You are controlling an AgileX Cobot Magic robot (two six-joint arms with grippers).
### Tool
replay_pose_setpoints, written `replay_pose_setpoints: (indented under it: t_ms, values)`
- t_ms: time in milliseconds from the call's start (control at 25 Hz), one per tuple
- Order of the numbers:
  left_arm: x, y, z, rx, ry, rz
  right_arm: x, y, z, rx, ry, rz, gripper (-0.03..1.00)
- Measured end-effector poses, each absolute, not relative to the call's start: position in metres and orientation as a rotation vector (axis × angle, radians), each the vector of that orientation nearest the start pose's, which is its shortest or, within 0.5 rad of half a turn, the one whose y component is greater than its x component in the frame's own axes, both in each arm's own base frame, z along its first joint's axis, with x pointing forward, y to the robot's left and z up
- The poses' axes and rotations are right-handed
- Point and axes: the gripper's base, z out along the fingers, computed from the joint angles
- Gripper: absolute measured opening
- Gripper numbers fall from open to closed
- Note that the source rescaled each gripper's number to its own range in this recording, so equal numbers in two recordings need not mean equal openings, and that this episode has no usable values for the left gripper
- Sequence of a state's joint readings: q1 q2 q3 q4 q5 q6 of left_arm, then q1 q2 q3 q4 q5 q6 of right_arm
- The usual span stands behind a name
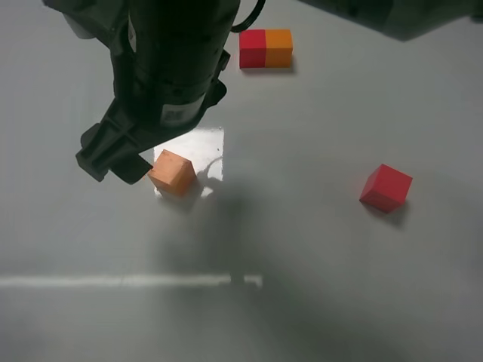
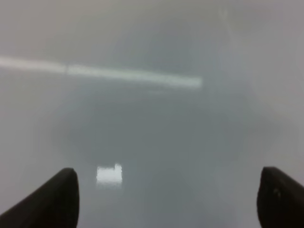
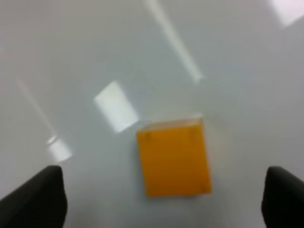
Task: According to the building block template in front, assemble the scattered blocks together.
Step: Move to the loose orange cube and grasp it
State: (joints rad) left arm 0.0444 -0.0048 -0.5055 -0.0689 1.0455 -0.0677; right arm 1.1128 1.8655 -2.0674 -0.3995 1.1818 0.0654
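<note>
The template (image 1: 266,48), a red and an orange cube joined as a short bar, lies at the far middle. The loose orange cube (image 1: 173,172) sits left of centre on a bright patch. The loose red cube (image 1: 386,188) lies apart at the right. My right gripper (image 1: 117,166) hangs just left of the orange cube. In the left wrist view my left gripper (image 2: 168,171) is open and empty over bare table. My right gripper (image 3: 165,168) is open, with an orange cube (image 3: 173,159) lying ahead between its fingertips. In the exterior view only part of the right arm (image 1: 400,15) shows.
The grey table (image 1: 302,249) carries a white glare strip (image 1: 128,280) near the front and a bright glare patch (image 1: 204,151) beside the orange cube. The right arm's dark body (image 1: 173,60) covers the far left of the table.
</note>
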Motion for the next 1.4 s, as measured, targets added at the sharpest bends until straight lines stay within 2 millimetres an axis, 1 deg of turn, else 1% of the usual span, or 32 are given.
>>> replay_pose_setpoints:
  t_ms: [120, 280, 520, 840, 1040, 1080, 1240, 1400]
  values:
    - [-0.006, -0.006, 0.28, -0.11, 2.015, -0.097, 0.215, 0.359, 0.399, -1.215, 2.032, -0.007, 0.94]
    - [-0.006, -0.006, 0.28, -0.11, 2.015, -0.097, 0.223, 0.364, 0.39, -1.213, 2.003, -0.085, 0.94]
    - [-0.006, -0.006, 0.28, -0.11, 2.015, -0.097, 0.227, 0.371, 0.384, -1.216, 1.976, -0.084, 0.94]
    - [-0.006, -0.006, 0.28, -0.109, 2.015, -0.096, 0.235, 0.383, 0.36, -1.251, 1.988, -0.144, 0.94]
    - [-0.006, -0.006, 0.28, -0.106, 2.016, -0.094, 0.235, 0.384, 0.358, -1.255, 1.988, -0.153, 0.93]
    - [-0.006, -0.006, 0.28, -0.106, 2.016, -0.094, 0.236, 0.385, 0.355, -1.261, 1.996, -0.164, 0.92]
    - [-0.006, -0.006, 0.28, -0.106, 2.016, -0.094, 0.241, 0.385, 0.342, -1.28, 2.039, -0.211, 0.8]
    - [-0.006, -0.006, 0.28, -0.106, 2.016, -0.094, 0.241, 0.385, 0.341, -1.284, 2.039, -0.218, 0.72]
